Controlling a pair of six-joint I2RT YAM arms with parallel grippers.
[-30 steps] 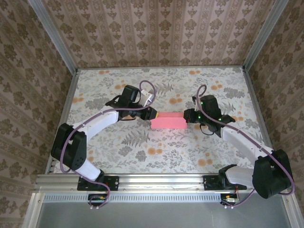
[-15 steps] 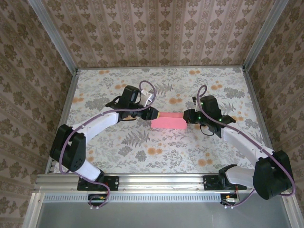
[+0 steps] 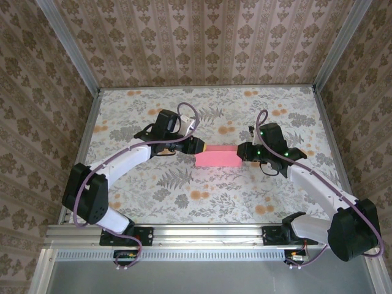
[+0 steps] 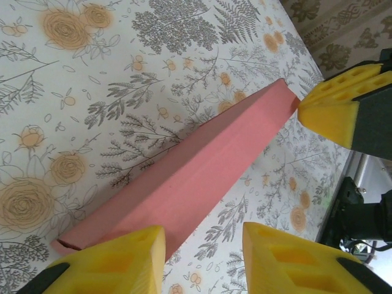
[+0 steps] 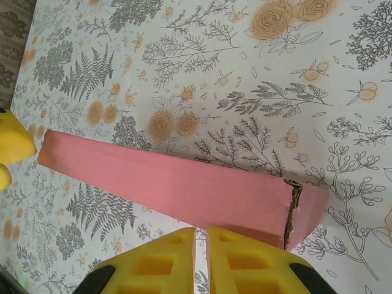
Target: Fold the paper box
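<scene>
1. The paper box [image 3: 217, 158] lies flat near the middle of the floral table [image 3: 153, 190]. It is folded, pink side out, with its long axis running from one gripper to the other.
2. Top view: the fingertips of both arms are too small to judge how far they stand apart.
3. Left wrist view: the near end of the box [image 4: 184, 177] passes behind one yellow pad [image 4: 116, 260]. Whether pad and card touch cannot be told. Both pads are cut off by the lower edge of the frame.
4. Right wrist view: the near end of the box [image 5: 171, 184] shows a narrow dark seam where the end flap does not sit flush (the inside is too dark to make out). The box's lower edge runs just above the yellow fingers [image 5: 251, 257]. Contact there cannot be told.
5. Left gripper [image 3: 199, 147], at the box's left end: the jaws stand well apart. Only the box's corner reaches into the gap, and nothing is clamped.
6. Right gripper [image 3: 241, 151], at the box's right end: the pads are almost together, with a thin slit between them. Nothing is in that slit, and the box is not gripped.
</scene>
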